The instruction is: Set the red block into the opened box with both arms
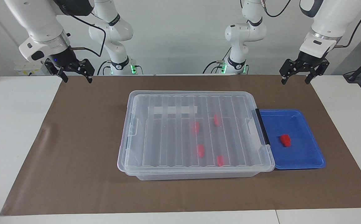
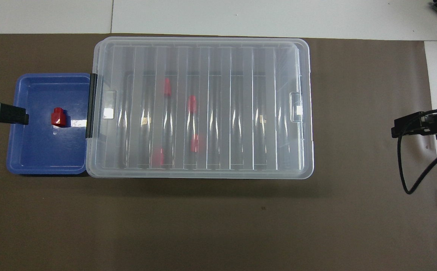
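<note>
One red block [image 1: 285, 140] [image 2: 59, 117] lies alone in the shallow blue tray [image 1: 304, 161] [image 2: 34, 158]. The clear box [image 1: 136, 155] [image 2: 301, 113] stands mid-mat with its ribbed lid lying shut on it. Several more red blocks [image 1: 200, 150] [image 2: 192, 103] show blurred through the lid. My left gripper [image 1: 295, 80] [image 2: 24, 114] hangs open and empty, high over the mat's edge at the left arm's end. At the right arm's end my right gripper [image 1: 77, 79] [image 2: 395, 130] also hangs open and empty, well above the mat. Both are apart from the box and the tray.
The tray butts against the box's black end handle [image 1: 262, 126] [image 2: 91, 105], toward the left arm's end. A brown mat [image 1: 74, 140] [image 2: 203, 218] covers the white table. A black cable [image 2: 410, 180] loops down from the right gripper.
</note>
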